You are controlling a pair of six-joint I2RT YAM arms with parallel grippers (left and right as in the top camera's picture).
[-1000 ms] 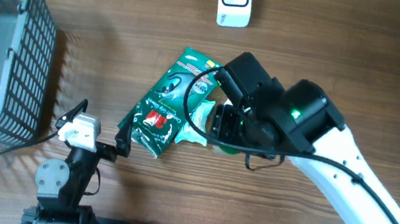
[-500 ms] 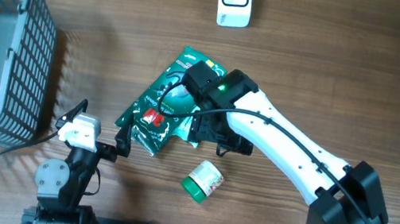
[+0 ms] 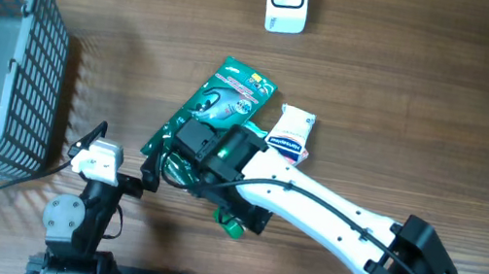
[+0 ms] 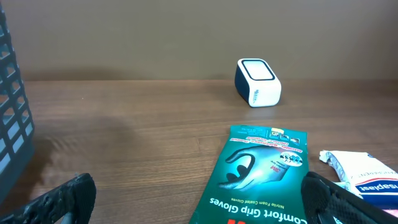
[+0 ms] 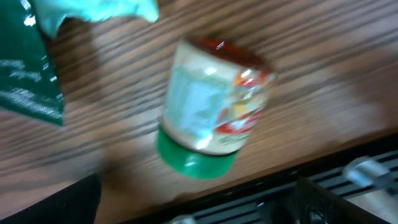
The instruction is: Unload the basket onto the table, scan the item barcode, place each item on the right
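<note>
The right tool (image 5: 196, 200) is hanging spread open, grasping nothing, over a small green-lidded, pale-labelled jar (image 5: 211, 115) lying sideways on the brown wooden surface (image 5: 348, 68); the left tool (image 4: 196, 200) is gaping empty.

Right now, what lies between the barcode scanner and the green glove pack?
Nothing: only bare wooden table separates the scanner and the glove pack, clear in the left wrist view and overhead.

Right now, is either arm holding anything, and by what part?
Nothing is held. Right gripper: jaws open, the jar lying free on the table. Left gripper: open, empty.
</note>
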